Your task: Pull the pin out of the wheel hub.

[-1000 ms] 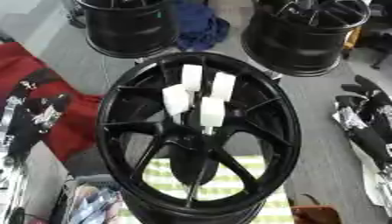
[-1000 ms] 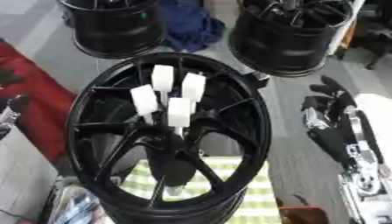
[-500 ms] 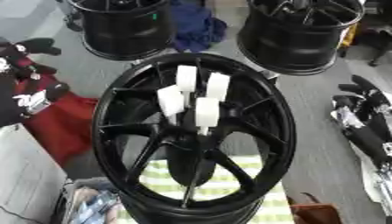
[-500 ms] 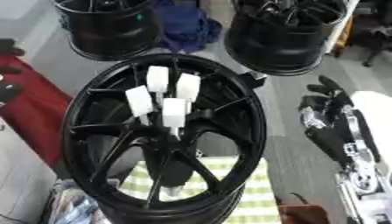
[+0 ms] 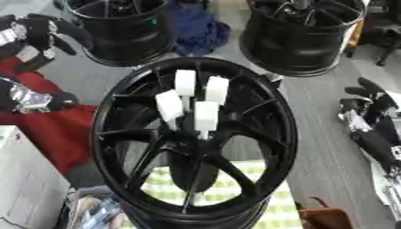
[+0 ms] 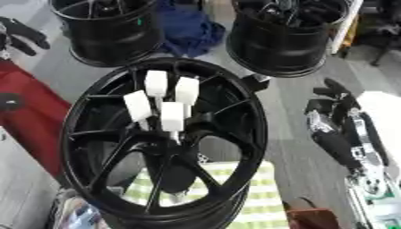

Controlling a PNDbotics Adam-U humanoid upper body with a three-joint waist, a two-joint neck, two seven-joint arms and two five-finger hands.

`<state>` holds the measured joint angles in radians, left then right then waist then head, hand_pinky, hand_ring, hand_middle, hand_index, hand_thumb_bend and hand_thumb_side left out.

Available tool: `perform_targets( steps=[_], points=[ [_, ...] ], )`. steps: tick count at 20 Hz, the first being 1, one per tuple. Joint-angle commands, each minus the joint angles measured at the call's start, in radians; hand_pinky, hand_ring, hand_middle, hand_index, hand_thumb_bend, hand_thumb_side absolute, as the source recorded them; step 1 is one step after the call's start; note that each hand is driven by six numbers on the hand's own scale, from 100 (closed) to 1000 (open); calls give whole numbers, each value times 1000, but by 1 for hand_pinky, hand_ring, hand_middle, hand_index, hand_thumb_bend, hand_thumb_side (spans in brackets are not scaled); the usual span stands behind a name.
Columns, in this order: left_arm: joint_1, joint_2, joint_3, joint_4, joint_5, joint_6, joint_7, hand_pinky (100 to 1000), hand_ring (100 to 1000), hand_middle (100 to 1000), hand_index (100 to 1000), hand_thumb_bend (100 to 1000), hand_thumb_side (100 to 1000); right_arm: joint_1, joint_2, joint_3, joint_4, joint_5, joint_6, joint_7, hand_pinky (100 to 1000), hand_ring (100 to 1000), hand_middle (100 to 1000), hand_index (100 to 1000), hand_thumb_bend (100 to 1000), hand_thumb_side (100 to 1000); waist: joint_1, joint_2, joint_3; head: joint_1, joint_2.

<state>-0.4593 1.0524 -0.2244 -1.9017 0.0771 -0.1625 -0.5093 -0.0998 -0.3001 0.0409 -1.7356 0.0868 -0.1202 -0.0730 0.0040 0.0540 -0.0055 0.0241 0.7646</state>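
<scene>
A black wheel (image 5: 196,147) lies face up in the middle, with four white pins (image 5: 206,115) standing upright in its hub, close together. The left hand (image 5: 35,33) is raised at the upper left, fingers spread and holding nothing; the right hand (image 6: 333,100) rests at the right edge, fingers relaxed, well apart from the pins.

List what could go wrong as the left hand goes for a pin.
The four white pins stand bunched together on the wheel hub, so fingers closing on one could knock or catch its neighbours. The left hand is far off at the upper left beside another wheel, which it might clip when swinging in.
</scene>
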Motion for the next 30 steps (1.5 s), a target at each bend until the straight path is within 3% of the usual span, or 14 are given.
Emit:
perform_targets(
  steps=[1, 7, 10, 18, 30],
  points=[
    [-55, 54, -32, 9, -23, -43, -88, 790, 100, 757, 887, 534, 443, -6, -31, 0, -14, 8, -2, 4, 781, 764, 791, 943, 100, 399, 5, -18, 0, -6, 5],
    [-171, 15, -103, 51, -73, -114, -308, 814, 100, 784, 911, 335, 226, 0, -37, 1, -10, 7, -3, 8, 780, 764, 791, 944, 100, 399, 9, -26, 0, -13, 5],
    [-216, -10, -140, 75, -82, -129, -385, 818, 100, 789, 914, 303, 184, 1, -39, 1, -8, 7, -3, 10, 780, 764, 796, 943, 100, 400, 11, -28, 0, -14, 5],
    [-291, -78, -273, 157, -176, -192, -398, 826, 100, 790, 908, 268, 136, 1, -44, 4, -4, 5, -3, 14, 781, 764, 796, 944, 100, 402, 15, -28, -6, -16, 5],
    [-373, -185, -360, 274, -317, -294, -398, 842, 100, 852, 920, 210, 111, 2, -43, 6, 0, 2, -6, 16, 780, 765, 795, 944, 100, 406, 20, -28, -10, -16, 5]
  ],
)
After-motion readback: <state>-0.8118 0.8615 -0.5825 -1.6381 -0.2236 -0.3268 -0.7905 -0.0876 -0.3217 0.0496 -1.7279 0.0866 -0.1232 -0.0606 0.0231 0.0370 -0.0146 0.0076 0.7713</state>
